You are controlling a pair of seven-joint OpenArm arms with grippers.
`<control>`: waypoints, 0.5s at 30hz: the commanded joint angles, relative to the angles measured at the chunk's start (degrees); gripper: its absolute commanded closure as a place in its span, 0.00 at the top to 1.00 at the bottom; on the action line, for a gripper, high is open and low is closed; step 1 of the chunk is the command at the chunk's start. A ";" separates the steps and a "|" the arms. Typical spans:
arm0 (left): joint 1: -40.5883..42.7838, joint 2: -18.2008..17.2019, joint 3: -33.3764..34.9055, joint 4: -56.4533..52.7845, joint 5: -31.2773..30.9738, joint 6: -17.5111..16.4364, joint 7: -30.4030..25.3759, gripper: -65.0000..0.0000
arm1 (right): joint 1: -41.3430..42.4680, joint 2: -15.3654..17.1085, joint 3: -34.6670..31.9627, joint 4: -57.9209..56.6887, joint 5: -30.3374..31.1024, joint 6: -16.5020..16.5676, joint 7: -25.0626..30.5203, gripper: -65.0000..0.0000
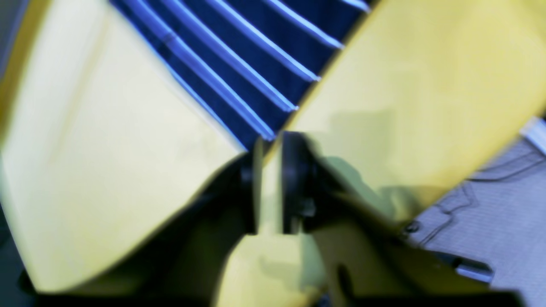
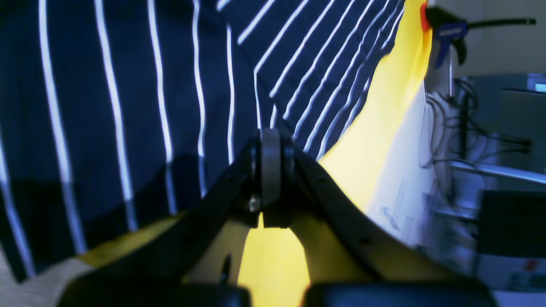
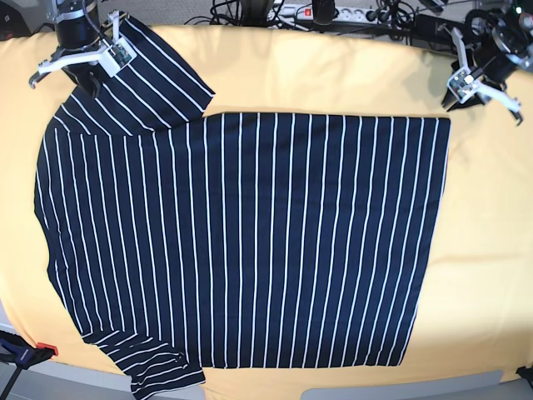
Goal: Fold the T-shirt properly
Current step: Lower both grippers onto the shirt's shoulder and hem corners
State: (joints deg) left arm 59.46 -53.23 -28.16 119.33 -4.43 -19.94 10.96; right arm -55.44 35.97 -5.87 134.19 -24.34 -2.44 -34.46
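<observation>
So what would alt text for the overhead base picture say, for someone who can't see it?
A dark navy T-shirt with thin white stripes lies spread flat on a yellow cloth. One robot claw sits at the upper sleeve on the picture's left, another claw near the shirt's top right corner.

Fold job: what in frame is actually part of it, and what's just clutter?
Job:
T-shirt, spread flat
left gripper, by the hem corner
right gripper, over the upper sleeve

Clutter:
yellow cloth under the shirt
clamp at the table edge
power strip and cables at the back
</observation>
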 commanded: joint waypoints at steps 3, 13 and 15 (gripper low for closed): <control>-3.50 -5.40 -0.42 -5.70 -0.48 -5.97 -9.35 0.51 | 0.02 0.33 0.35 0.81 2.19 -0.04 1.70 0.00; -19.76 -17.59 22.03 -17.18 12.57 -3.89 -12.70 0.54 | 0.02 -0.09 0.28 0.81 4.68 0.17 1.73 0.35; -23.89 -17.70 27.19 -18.21 15.47 -1.90 -12.70 0.54 | 0.02 -0.09 0.31 0.81 4.68 -0.17 1.70 0.35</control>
State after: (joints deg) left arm 35.57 -69.82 -0.38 101.01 10.59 -22.61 -2.07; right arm -55.07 35.35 -5.89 134.19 -19.03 -1.91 -33.61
